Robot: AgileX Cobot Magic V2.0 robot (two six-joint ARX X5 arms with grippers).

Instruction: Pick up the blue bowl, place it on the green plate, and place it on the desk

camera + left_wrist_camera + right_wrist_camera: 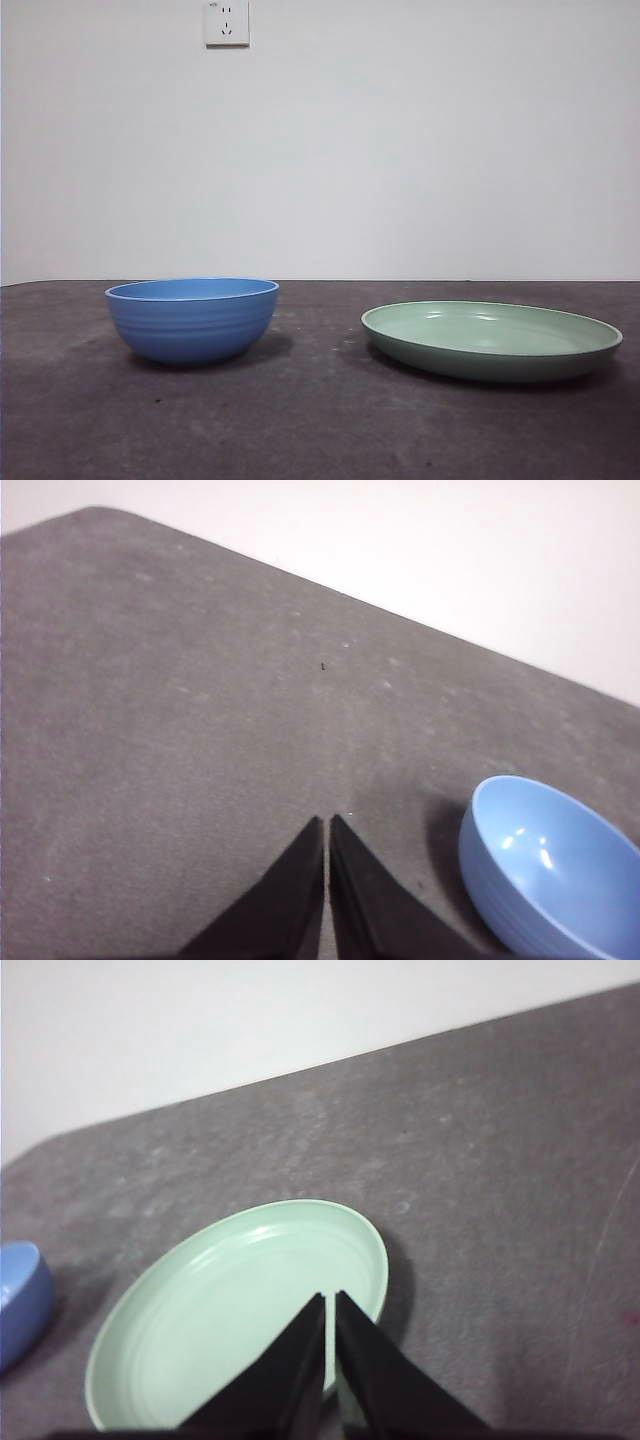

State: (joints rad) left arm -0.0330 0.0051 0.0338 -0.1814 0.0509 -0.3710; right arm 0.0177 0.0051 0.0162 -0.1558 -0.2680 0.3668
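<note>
Jaws of both grippers clenched, gripping nothing. Blue bowl [192, 319] empty, green plate [491, 340] empty, apart on desk [320, 430].

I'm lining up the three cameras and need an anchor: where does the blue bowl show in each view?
Front view: the blue bowl stands on the desk, left of centre, apart from the green plate.
Left wrist view: at the lower right corner, partly cut off, beside the shut left hand.
Right wrist view: only a sliver at the left edge, beside the plate.
Shared landmark: the desk's far edge against the white wall.
</note>
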